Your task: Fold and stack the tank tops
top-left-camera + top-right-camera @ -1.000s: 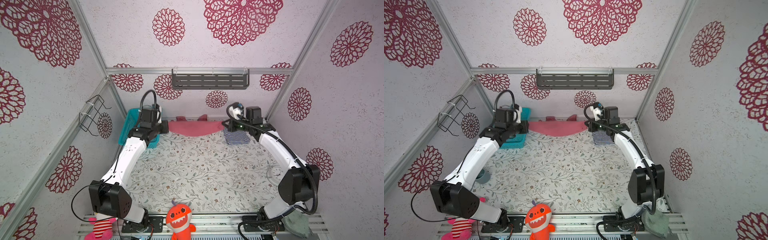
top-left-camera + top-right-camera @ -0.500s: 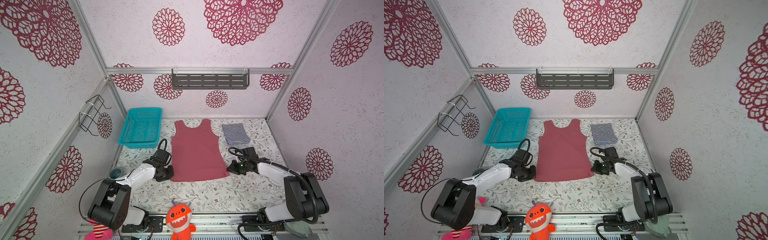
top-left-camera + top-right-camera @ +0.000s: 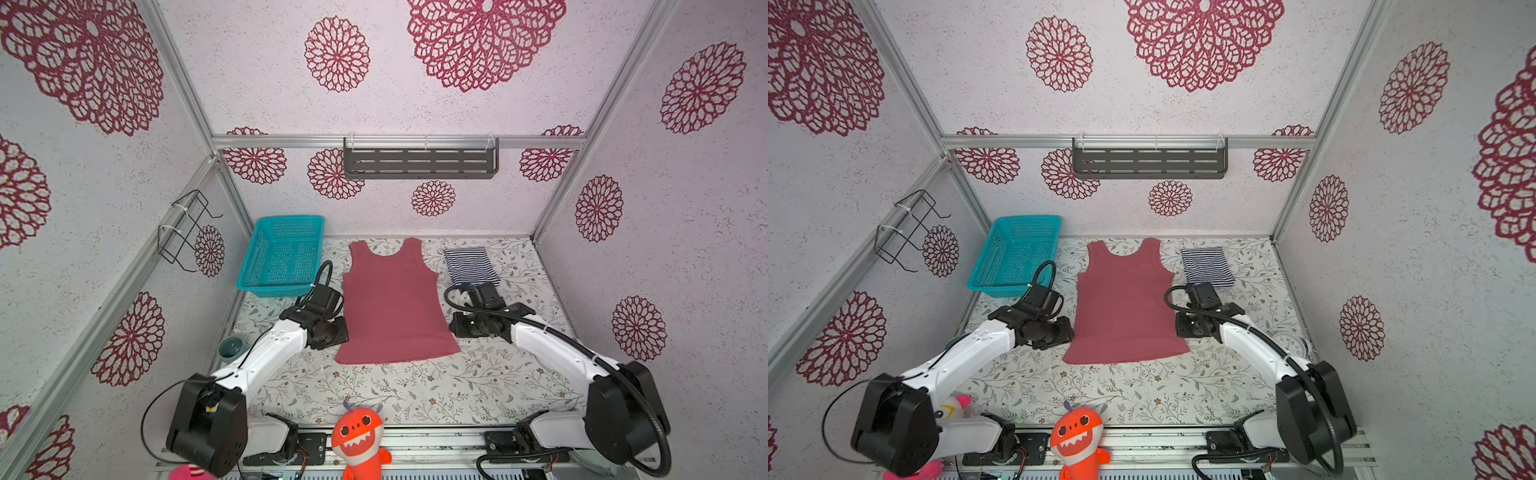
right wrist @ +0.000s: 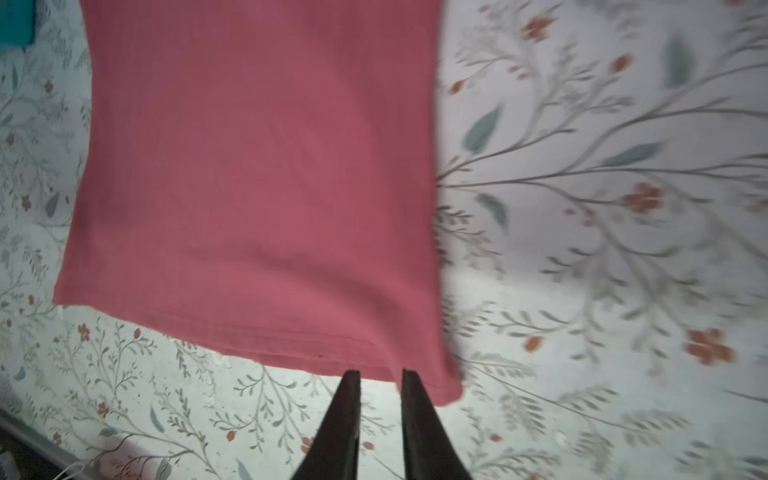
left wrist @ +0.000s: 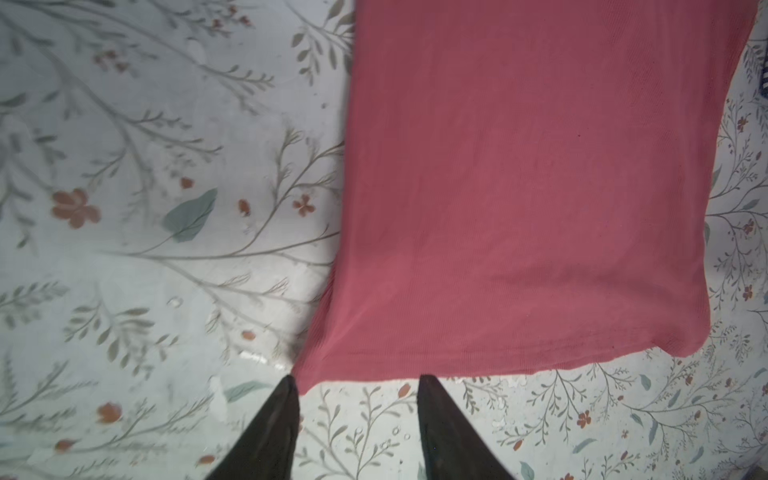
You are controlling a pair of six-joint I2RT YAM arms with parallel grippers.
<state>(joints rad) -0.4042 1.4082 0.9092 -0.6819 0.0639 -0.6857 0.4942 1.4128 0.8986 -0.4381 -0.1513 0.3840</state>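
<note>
While the rose-red tank top (image 3: 392, 307) lies flat mid-frame on the counter (image 3: 415, 390), neck toward frame top, both tips hover near its hem corners: left claw (image 5: 355, 380) wide, right claw (image 4: 378, 374) narrowly parted, neither gripping. The striped tank top (image 3: 469, 266) lies folded upper right.

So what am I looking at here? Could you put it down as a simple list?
red tank top: spread flat in the middle, straps at the far end
striped tank top: folded, back right, beside the red one
teal basket: back left
left claw: open, above the hem's left corner, gripping nothing
right claw: barely open, above the hem's right corner, gripping nothing
</note>
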